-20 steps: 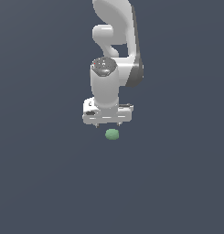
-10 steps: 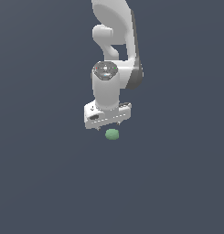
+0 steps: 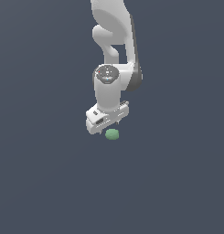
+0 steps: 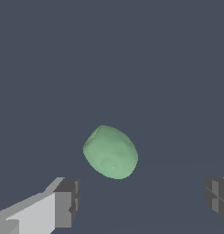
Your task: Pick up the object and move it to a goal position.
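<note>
Franka arm poised over its target: nearest the wrist cam, two dark finger pads (image 4: 67, 201) stand spread wide, well apart, nothing between them yet. The gripper (image 4: 141, 201) is splayed that way, by the look of it, so the fingers can drop either side of the object (image 4: 110, 151), a small pale-green rounded lump lying on the dark slate surface (image 4: 168, 68) just beyond the pad line, nearer the left finger than the right. In the exterior view the object (image 3: 112, 134) sits just below the white gripper (image 3: 108, 124), close under its lower edge; whether they touch can't be told. No desk edge or corner shows in either view, so the lump's place can't be fixed vs. those, nor is any goal marker visible. Farther back, the white arm (image 3: 114, 50) rises steeply, presumably for a straight top-down grasp.
</note>
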